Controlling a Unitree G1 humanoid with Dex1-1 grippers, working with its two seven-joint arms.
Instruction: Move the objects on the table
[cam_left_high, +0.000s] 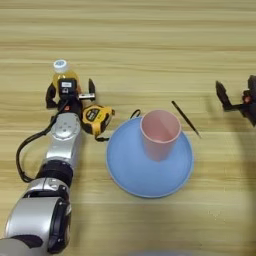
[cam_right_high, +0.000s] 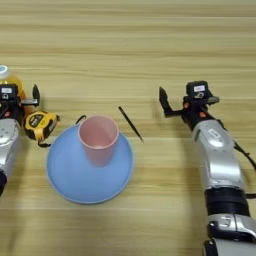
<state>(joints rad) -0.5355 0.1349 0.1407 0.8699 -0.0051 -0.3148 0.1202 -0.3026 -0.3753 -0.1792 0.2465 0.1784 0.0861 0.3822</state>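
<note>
Bench (cam_left_high: 150, 30): light tan wood, horizontal grain streaks, fills the view.

Plate (cam_left_high: 127, 172): round, blue, matte, shallow rim, near centre. Cup (cam_left_high: 160, 134): pale pink plastic, tapered, upright and open-topped, standing on the plate's far half.

Stick (cam_left_high: 185, 118): thin, black, straight, flat on the bench just right of the cup, running diagonally from far-left to near-right, clear of the plate.

Bottle (cam_left_high: 63, 75): small, orange drink inside, white cap, upright at far left. No readable label text.

Tape measure (cam_left_high: 96, 119): yellow and black case, black loop strap, lying between the bottle and the plate's left rim. Print on it too small to read.

Left gripper (cam_left_high: 71, 91): silver arm reaches up from the near-left corner, black cable looping alongside; jaws are apart, one black finger each side of the bottle, whether touching it I can't tell.

Right gripper (cam_right_high: 175, 102): silver forearm comes from the near right, wrist turned left, jaws apart and empty, well right of the stick. Small white label on its black housing, unreadable.
</note>
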